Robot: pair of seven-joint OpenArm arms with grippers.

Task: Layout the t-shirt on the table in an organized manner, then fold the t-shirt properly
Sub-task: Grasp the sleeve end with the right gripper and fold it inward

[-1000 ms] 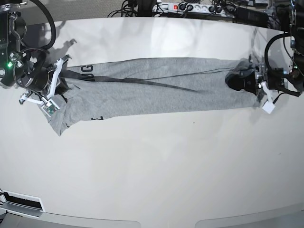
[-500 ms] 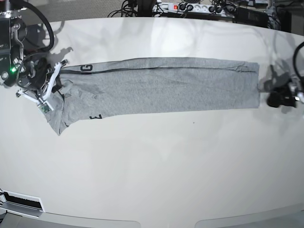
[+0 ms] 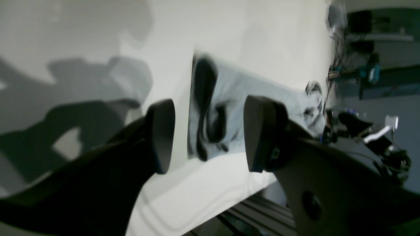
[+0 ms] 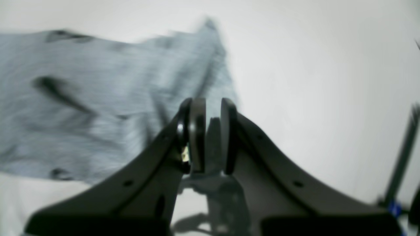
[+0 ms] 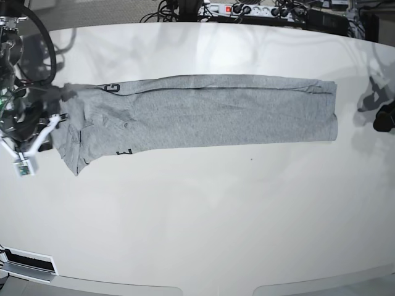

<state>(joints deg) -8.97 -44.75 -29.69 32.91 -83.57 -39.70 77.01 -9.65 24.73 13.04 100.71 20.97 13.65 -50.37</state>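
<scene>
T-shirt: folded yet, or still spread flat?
Folded lengthwise: the t-shirt lies as one long narrow strip on the table, not yet folded crosswise.

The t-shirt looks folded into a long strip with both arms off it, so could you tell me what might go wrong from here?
1. The t-shirt is bunched and uneven at its end near the right gripper; folding it as it lies may lock those wrinkles in.
2. The strip is long, so a one-ended lift may drag it askew on the table.
</scene>
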